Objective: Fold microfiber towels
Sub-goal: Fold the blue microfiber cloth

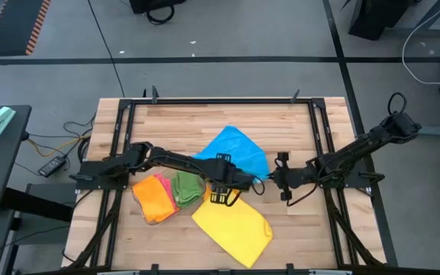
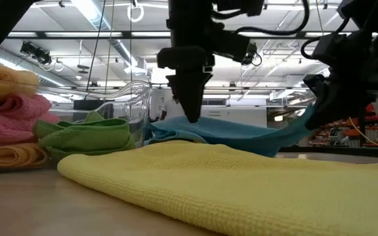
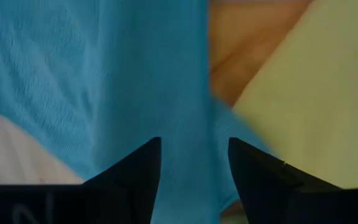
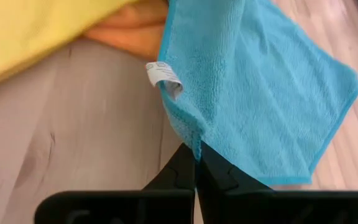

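Right claw (image 4: 196, 163) first: its two dark fingers are pinched tight on a corner of the soft blue microfiber towel (image 4: 260, 81), just below the small white label (image 4: 163, 73) sewn into the hem. In the high view that claw (image 1: 275, 177) sits right of centre, at the blue towel's (image 1: 235, 150) lower right edge. From table height you can see the corner lifted off the surface, the blue cloth (image 2: 241, 134) stretching up to the right claw (image 2: 320, 108) at the right of the frame.

Over to the left claw (image 3: 194, 165): fingers parted, nothing clamped between them, blue fabric (image 3: 104, 81) filling the view beyond. In the high view it (image 1: 231, 183) is in the middle of the frame, over the lower edge of the blue towel. The low view shows it (image 2: 192, 108) pointing straight down at centre frame, tips just above the blue cloth; whether they touch it, I cannot tell.

Moving outward: a flat yellow microfiber towel (image 1: 231, 225) lies spread out at the lower centre of the high view, just below both claws, and it fills the low view's foreground. To the lower left sits a bunched green cloth (image 1: 188, 187), with a pink cloth (image 1: 165, 187) and an orange cloth (image 1: 151, 200) beside it, all touching in one cluster. Everything rests on the pale wooden worktop (image 1: 174, 122), ringed by a black metal frame (image 1: 228, 100).
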`<state>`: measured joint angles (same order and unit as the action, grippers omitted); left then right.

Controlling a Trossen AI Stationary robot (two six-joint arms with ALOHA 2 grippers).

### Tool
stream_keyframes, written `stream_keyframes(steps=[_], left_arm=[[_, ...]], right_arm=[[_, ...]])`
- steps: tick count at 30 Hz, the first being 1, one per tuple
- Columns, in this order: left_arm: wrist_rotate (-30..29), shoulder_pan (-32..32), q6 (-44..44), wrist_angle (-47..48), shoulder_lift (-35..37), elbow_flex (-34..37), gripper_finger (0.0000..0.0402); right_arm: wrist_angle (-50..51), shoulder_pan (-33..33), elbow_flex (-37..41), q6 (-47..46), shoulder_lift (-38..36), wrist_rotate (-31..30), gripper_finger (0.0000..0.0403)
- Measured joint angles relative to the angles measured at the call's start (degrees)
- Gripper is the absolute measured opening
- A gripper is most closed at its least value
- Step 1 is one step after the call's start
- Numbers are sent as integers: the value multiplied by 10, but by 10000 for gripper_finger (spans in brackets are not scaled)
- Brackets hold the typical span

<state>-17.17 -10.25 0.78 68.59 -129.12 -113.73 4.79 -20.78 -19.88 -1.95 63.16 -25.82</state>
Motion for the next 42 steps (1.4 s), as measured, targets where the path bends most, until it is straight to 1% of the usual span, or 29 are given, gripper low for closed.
stream_keyframes(steps=[2, 6, 9, 11, 15, 21, 26, 30, 33, 38, 42], left_arm=[[-1, 0, 0, 17, 0, 0, 188], [0, -6, -3, 18, 0, 0, 183], [0, -13, -39, 18, 0, 0, 184], [4, -20, -78, 16, 0, 0, 185], [16, -30, -143, 4, 0, 0, 180], [18, -39, -191, 6, 0, 0, 171], [15, -38, -199, 3, -2, 38, 157], [-37, -38, -201, -10, -2, 75, 140], [-58, -41, -201, -14, -2, 77, 127], [-64, -44, -201, -13, -1, 71, 114], [-68, -45, -210, -5, -1, 63, 110]], right_arm=[[20, 0, 0, -8, -1, 0, 6], [86, 0, 0, -29, -20, 0, 6], [133, 0, 0, -52, -41, 0, 6], [150, 0, 0, -62, -52, 0, 6], [148, 0, 0, -65, -66, 0, 6], [150, 0, 0, -69, -72, 0, 6], [150, 0, 0, -69, -72, 0, 6], [149, 0, 0, -69, -72, 0, 6], [149, 0, 0, -69, -72, 0, 6], [149, 0, 0, -69, -72, 0, 6], [148, 0, 0, -72, -72, 0, 6]])
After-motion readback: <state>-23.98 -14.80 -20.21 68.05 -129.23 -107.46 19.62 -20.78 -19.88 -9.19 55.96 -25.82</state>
